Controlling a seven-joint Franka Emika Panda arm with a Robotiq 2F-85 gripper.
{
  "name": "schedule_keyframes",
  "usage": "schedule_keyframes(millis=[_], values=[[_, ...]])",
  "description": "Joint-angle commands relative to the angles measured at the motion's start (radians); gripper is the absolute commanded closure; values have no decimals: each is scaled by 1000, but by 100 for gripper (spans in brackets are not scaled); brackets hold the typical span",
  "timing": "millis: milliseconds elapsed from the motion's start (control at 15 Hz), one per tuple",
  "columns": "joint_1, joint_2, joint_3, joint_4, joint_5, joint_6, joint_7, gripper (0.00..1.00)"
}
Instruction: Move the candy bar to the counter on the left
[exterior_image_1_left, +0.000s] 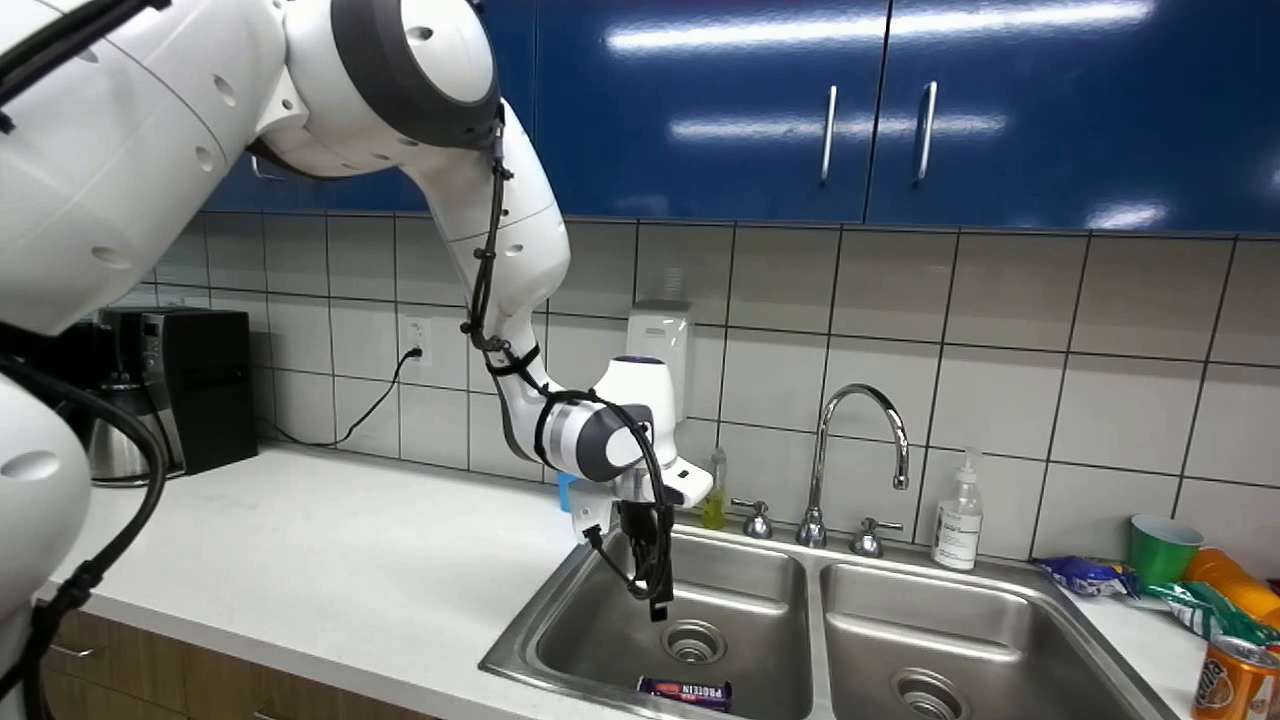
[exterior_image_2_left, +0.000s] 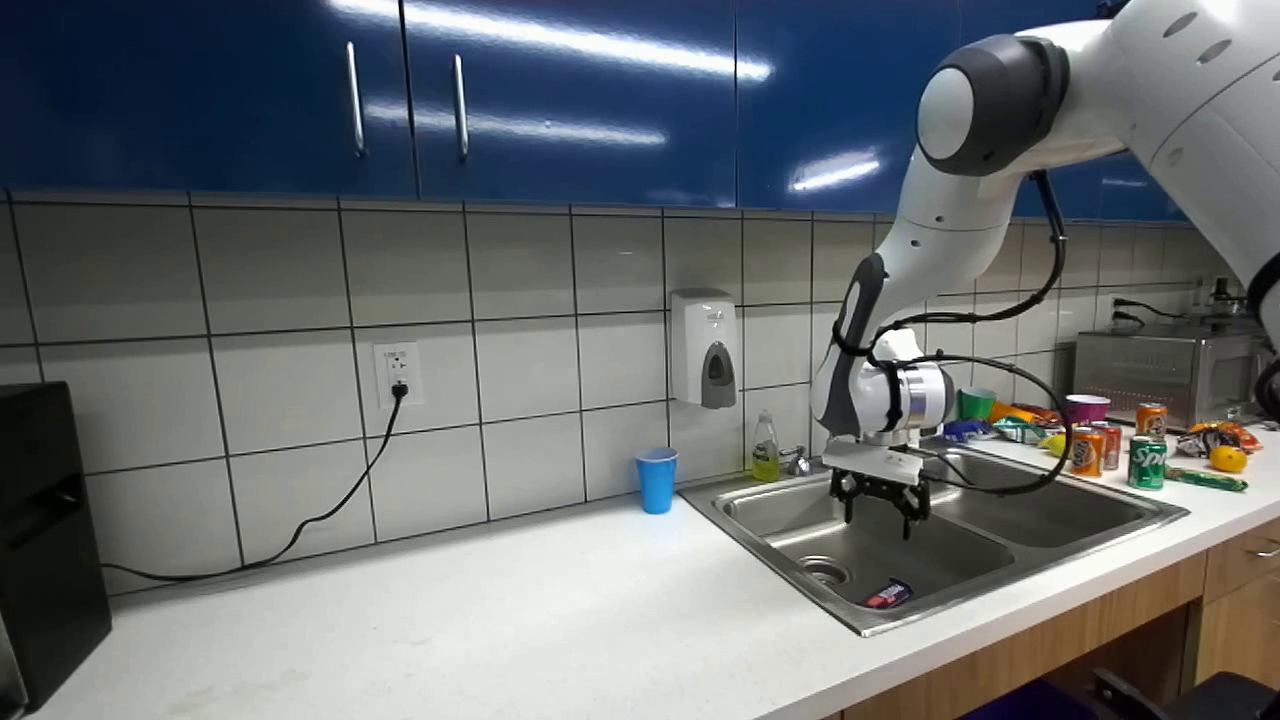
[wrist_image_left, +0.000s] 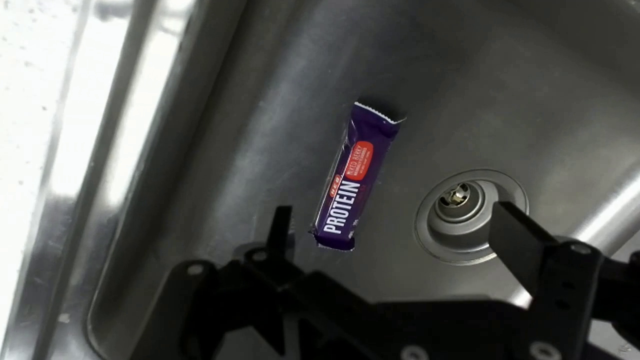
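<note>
Clear air is separating the gripper (wrist_image_left: 392, 210), jaws parted wide, from the candy bar (wrist_image_left: 355, 180) below. The sink (exterior_image_1_left: 815, 620) is putting its rim between bar and counter (exterior_image_2_left: 450, 620), where a broad stretch is lying open; the blue cup (exterior_image_2_left: 656, 482) is blocking a spot at the back, the faucet (exterior_image_1_left: 820, 450) arching behind the sink.

The white surface (exterior_image_2_left: 450, 630) is carrying an upright blue cup (exterior_image_2_left: 657, 482) just beside the inset steel sink (exterior_image_1_left: 515, 648) and a black appliance (exterior_image_2_left: 42, 560) well apart from both. Across the sink, cans (exterior_image_2_left: 1147, 463) are standing and packets (exterior_image_1_left: 1088, 577) are lying near a green cup (exterior_image_1_left: 1163, 550).
</note>
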Motion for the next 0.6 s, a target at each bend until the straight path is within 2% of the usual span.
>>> schedule_keyframes(millis=[0,533], values=[[21,61,-21,46,26,30,40,0],[31,161,-38,102,50,61,67,0]])
